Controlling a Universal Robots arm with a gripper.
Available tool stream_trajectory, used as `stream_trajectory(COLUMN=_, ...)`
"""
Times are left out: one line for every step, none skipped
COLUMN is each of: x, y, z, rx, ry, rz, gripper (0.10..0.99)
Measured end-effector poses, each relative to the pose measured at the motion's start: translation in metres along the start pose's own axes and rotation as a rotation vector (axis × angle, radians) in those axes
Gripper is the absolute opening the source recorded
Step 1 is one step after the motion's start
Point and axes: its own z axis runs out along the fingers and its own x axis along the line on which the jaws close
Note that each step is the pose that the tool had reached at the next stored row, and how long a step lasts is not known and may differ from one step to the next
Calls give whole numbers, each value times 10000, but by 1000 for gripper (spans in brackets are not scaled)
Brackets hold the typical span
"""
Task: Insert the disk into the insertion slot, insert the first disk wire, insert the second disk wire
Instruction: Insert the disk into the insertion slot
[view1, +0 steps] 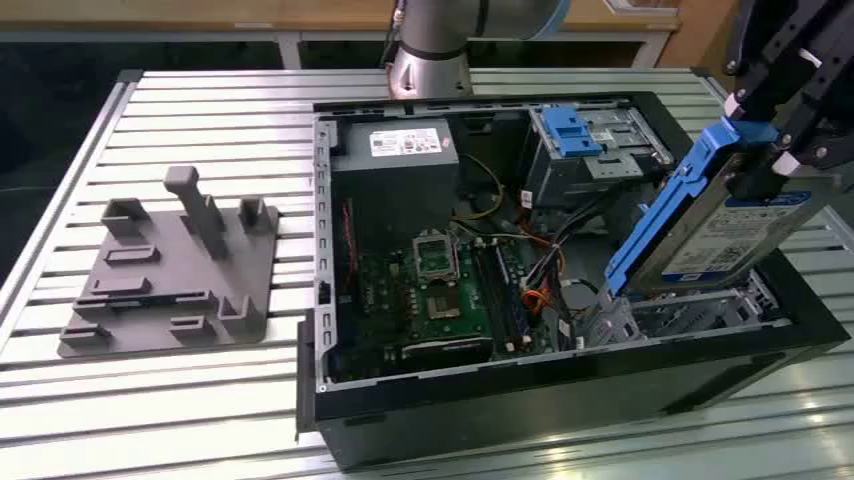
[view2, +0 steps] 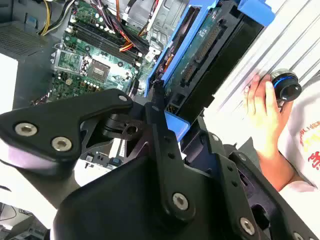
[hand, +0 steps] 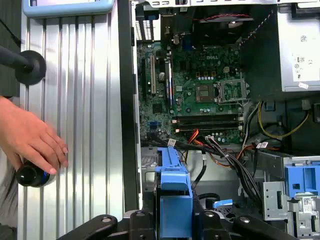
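Disk (view1: 727, 235) hangs tilted in the exterior view, lower end near the insertion slot (view1: 701, 315), upper end clamped by the end effector (view1: 767, 150). In the second wrist view its jaws grip the blue carrier (view2: 176, 125). In the first wrist view a hand (hand: 32, 142) rests on the worktop (hand: 85, 100).

Slatted table (view1: 200, 110): computer case (view1: 561, 400), grey fixture (view1: 160, 290).

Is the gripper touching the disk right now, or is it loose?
Touching. In the exterior view the gripper clamps the upper end of the disk by its blue carrier, holding it tilted above the computer case.
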Motion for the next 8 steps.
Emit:
stream_trajectory(x=0, y=0, z=0, rx=0, ry=0, rz=0, gripper=365)
stream_trajectory(x=0, y=0, z=0, rx=0, ry=0, rz=0, gripper=365)
stream_trajectory(x=0, y=0, z=0, rx=0, ry=-1, rz=0, gripper=365)
stream_trajectory(x=0, y=0, z=0, rx=0, ry=0, rz=0, gripper=365)
stream_trajectory(x=0, y=0, z=0, rx=0, ry=0, rz=0, gripper=365)
stream_trajectory(x=0, y=0, z=0, rx=0, ry=0, rz=0, gripper=365)
stream_trajectory(x=0, y=0, z=0, rx=0, ry=0, rz=0, gripper=365)
stream_trajectory(x=0, y=0, z=0, rx=0, ry=0, rz=0, gripper=365)
